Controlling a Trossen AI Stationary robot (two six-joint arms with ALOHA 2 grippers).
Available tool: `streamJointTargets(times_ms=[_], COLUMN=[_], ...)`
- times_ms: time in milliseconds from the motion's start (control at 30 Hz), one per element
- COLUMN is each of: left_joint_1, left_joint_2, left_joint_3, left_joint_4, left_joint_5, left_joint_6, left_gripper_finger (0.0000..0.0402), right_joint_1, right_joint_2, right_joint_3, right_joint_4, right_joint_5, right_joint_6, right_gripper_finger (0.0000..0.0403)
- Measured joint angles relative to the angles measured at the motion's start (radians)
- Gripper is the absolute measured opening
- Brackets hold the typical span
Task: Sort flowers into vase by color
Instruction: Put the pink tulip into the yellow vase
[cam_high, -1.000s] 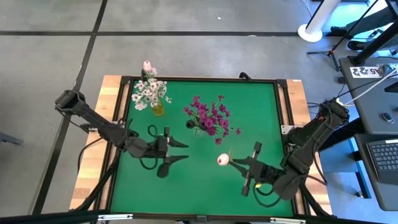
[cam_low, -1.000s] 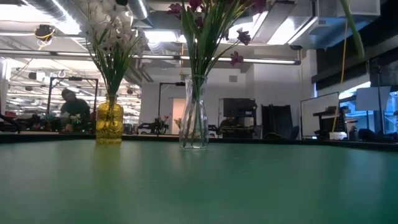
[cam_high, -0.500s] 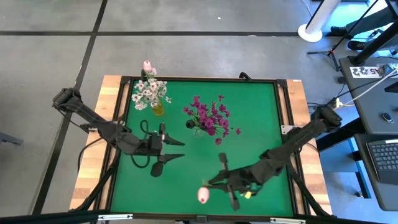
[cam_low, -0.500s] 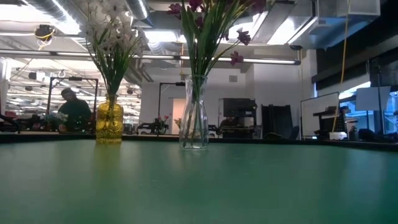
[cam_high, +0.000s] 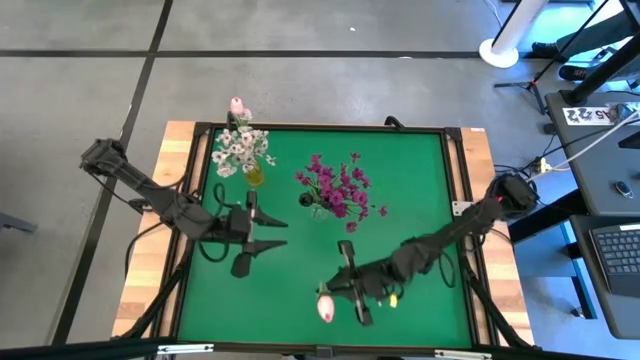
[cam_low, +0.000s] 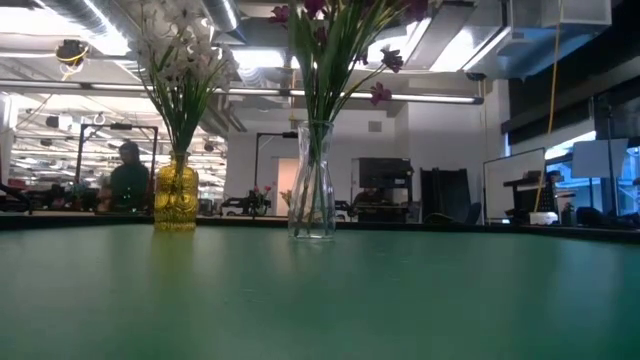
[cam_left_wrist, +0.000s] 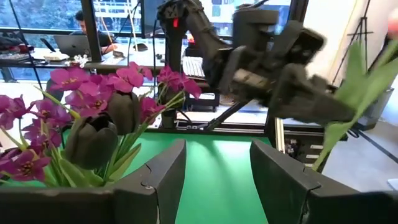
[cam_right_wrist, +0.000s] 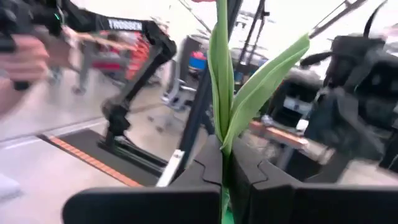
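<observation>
Right hand has swung the tulip leftward; distant arm reads "TROSSEN".

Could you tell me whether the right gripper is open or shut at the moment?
Shut: the right gripper has its fingers closed on the tulip's green stem, its pink bud showing from above.

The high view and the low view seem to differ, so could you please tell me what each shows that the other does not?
Only the high view shows both arms: the right gripper shut on the pale pink tulip bud's green stem, and the open left gripper above the green table. Only the low view shows the room behind, with a person. Both show the yellow glass vase of white flowers and the clear glass vase of magenta flowers.
</observation>
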Motion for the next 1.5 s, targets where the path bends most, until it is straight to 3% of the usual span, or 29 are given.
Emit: streamJointTargets(times_ms=[100, 267, 500, 700, 1067, 1300, 1500], left_joint_1=[0.0, 0.0, 0.0, 0.001, 0.003, 0.025, 0.079], left_joint_2=[0.005, 0.005, 0.004, 0.004, 0.027, 0.168, 0.236], left_joint_3=[0.0, 0.0, -0.001, -0.001, -0.001, -0.002, -0.002], left_joint_4=[-0.001, -0.002, -0.009, -0.01, 0.006, 0.24, 0.328], left_joint_5=[0.001, 0.001, 0.002, 0.002, 0.003, 0.002, -0.011], left_joint_6=[0.0, -0.004, -0.008, -0.009, -0.023, 0.165, 0.177], left_gripper_finger=[0.0174, 0.0174, 0.0174, 0.0174, 0.0174, 0.0174, 0.0174], right_joint_1=[-0.058, -0.104, -0.101, -0.111, -0.134, -0.134, -0.133], right_joint_2=[0.0, -0.016, -0.055, -0.054, -0.054, -0.054, -0.054], right_joint_3=[-0.073, -0.146, -0.147, -0.146, -0.146, -0.146, -0.146], right_joint_4=[0.067, 0.198, 0.199, 0.205, 0.301, 0.329, 0.331], right_joint_5=[-0.047, -0.016, 0.247, 0.354, 0.299, 0.259, 0.227], right_joint_6=[0.081, 0.072, -0.195, -0.321, -0.328, -0.224, -0.166], right_gripper_finger=[0.0001, 0.0001, 0.0001, 0.0001, 0.0001, 0.0001, 0.0001])
